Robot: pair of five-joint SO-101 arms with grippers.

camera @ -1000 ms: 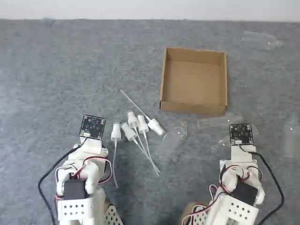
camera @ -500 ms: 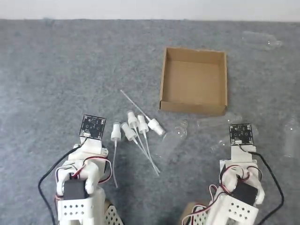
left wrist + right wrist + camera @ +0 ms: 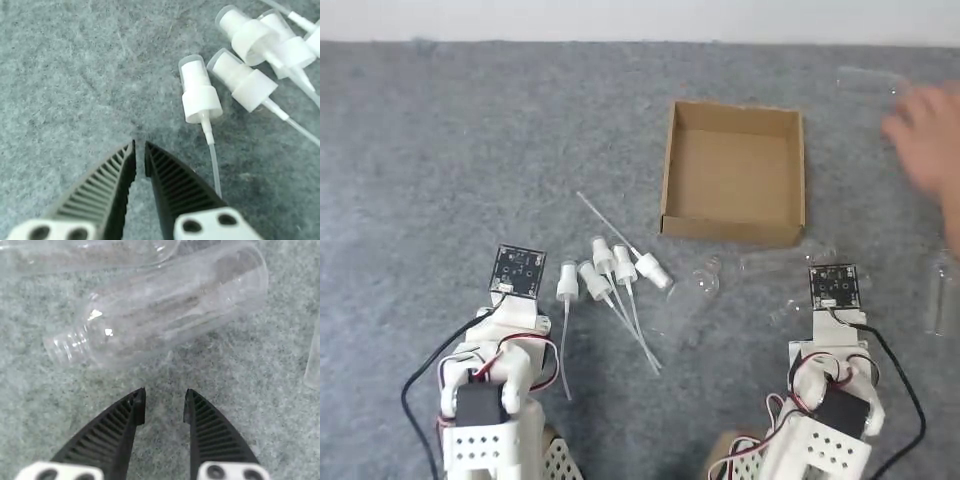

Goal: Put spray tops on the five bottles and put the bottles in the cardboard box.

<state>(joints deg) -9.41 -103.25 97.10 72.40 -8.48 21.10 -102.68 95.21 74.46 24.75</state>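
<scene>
Several white spray tops (image 3: 605, 268) with long tubes lie in a cluster in front of the cardboard box (image 3: 730, 230), which stands open and holds nothing. My left gripper (image 3: 140, 146) is shut just above the carpet, a short way from the nearest spray top (image 3: 199, 92). My right gripper (image 3: 163, 395) is slightly open with nothing between its fingers, close to a clear bottle (image 3: 165, 305) lying on its side. More clear bottles lie near the box's front (image 3: 685, 295) and at the right edge (image 3: 942, 290). A person's hand (image 3: 920, 130) hovers over the far right corner.
Grey carpet covers the table. The left arm (image 3: 485, 390) and the right arm (image 3: 835, 390) sit at the near edge. A second bottle (image 3: 85, 252) lies just beyond the one near my right gripper. Open carpet stretches to the left of the box.
A person's hand has come in at the far right, over the bottle that lay there. Neither arm has moved.
</scene>
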